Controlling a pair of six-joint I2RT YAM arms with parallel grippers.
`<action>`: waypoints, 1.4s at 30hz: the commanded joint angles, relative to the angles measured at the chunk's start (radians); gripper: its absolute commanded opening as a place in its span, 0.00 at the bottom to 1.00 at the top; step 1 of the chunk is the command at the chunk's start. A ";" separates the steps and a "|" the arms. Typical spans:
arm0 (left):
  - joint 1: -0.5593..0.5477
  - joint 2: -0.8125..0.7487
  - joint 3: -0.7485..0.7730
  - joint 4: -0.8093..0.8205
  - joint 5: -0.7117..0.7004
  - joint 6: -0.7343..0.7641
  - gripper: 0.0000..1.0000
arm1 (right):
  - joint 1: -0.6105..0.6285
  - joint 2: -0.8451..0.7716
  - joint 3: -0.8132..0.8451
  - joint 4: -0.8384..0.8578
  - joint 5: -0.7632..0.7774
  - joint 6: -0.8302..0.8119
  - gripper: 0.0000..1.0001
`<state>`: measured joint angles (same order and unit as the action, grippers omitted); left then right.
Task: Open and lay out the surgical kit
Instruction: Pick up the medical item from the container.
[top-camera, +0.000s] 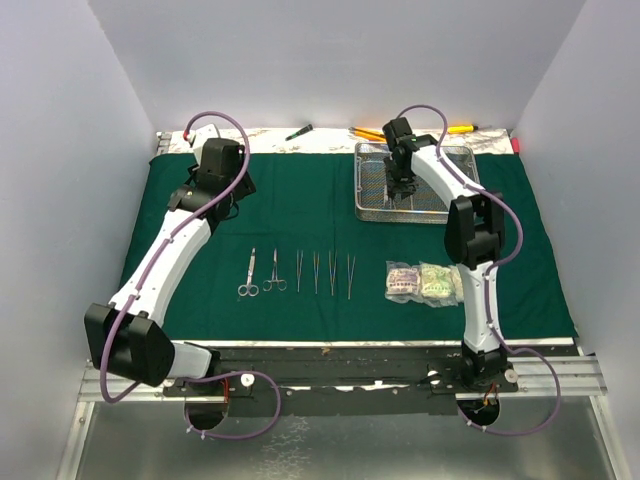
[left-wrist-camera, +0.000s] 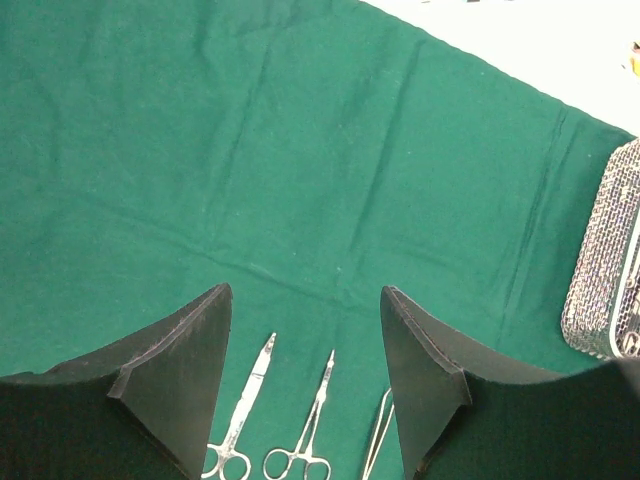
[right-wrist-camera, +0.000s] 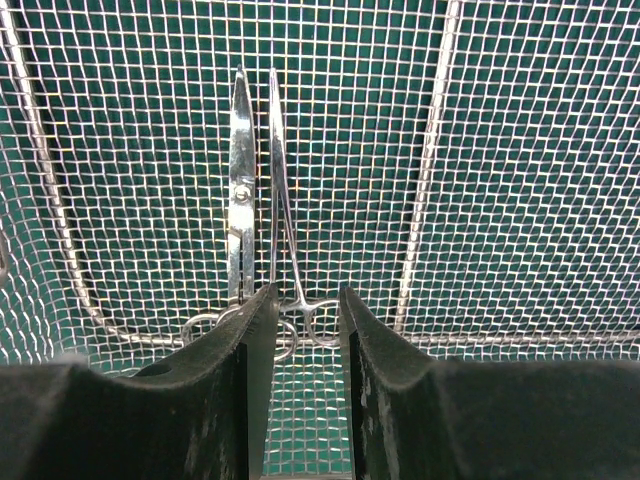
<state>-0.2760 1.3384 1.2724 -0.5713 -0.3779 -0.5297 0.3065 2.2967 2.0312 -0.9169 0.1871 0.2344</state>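
The dark green cloth (top-camera: 300, 210) lies spread flat. On it, in a row near the front, lie scissors (top-camera: 248, 273), a clamp (top-camera: 274, 272) and several tweezers (top-camera: 332, 272), with three clear packets (top-camera: 403, 280) to their right. The wire-mesh tray (top-camera: 470, 150) stands at the back right. My right gripper (top-camera: 400, 190) reaches down into the tray; its jaws (right-wrist-camera: 307, 290) are a little open around the ring handles of a clamp (right-wrist-camera: 280, 210) lying beside scissors (right-wrist-camera: 241, 200). My left gripper (left-wrist-camera: 305, 292) is open and empty above the cloth, just behind the scissors (left-wrist-camera: 245, 400) and clamp (left-wrist-camera: 312, 415).
A green-handled screwdriver (top-camera: 298, 131) and orange and yellow pens (top-camera: 370, 131) lie on the bare strip behind the cloth. White walls close in the left, back and right. The tray's corner shows in the left wrist view (left-wrist-camera: 610, 270).
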 joint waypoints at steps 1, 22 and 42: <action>0.003 0.028 0.050 0.021 0.024 0.018 0.63 | -0.011 0.049 0.035 0.007 -0.038 -0.051 0.34; 0.003 0.052 0.065 0.021 0.028 0.048 0.63 | -0.032 0.127 -0.024 0.069 -0.116 -0.080 0.31; 0.003 0.055 0.058 0.022 0.025 0.050 0.63 | -0.034 0.018 -0.011 0.107 -0.069 -0.082 0.29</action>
<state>-0.2760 1.3914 1.3167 -0.5621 -0.3660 -0.4885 0.2794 2.3283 1.9984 -0.8173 0.1741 0.1806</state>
